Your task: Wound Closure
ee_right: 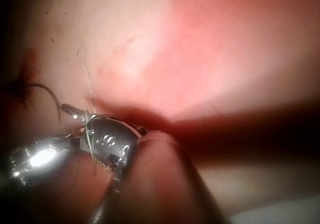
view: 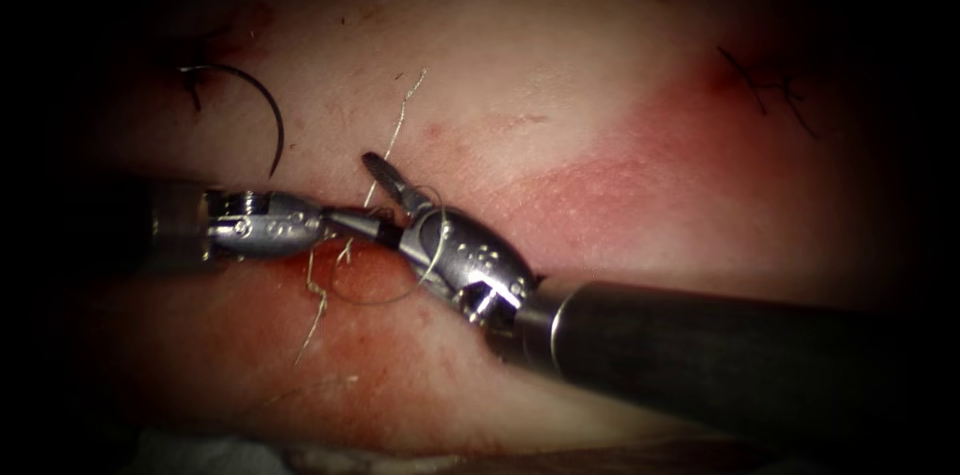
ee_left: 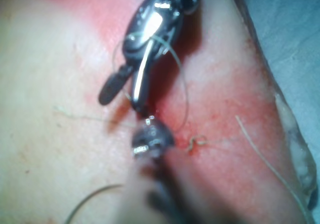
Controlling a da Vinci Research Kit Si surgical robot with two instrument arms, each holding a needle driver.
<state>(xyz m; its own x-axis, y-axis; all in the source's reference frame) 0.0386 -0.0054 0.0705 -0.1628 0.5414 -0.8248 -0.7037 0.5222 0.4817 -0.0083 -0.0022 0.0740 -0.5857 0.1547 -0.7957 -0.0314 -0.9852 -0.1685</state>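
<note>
With thread (view: 375,297) looped round the right hand (view: 385,197), jaws apart, and the left hand (view: 350,223) between them, state unclear, keep wraps loose; needle (view: 262,105) rests free on tissue (view: 560,115), upper left.

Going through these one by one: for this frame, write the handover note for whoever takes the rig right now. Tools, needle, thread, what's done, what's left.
Left tool: jaws shut, tip against the right tool's jaws; whether it grips thread I cannot tell.
Right tool: jaws open, a loop of thread wrapped around it.
Needle: free of both tools, lying on the tissue at upper left, one end at a dark puncture.
Done: thread passes through the tissue by the tools; a dark stitch sits at upper right.
Left: no knot visible at the loop.
</note>
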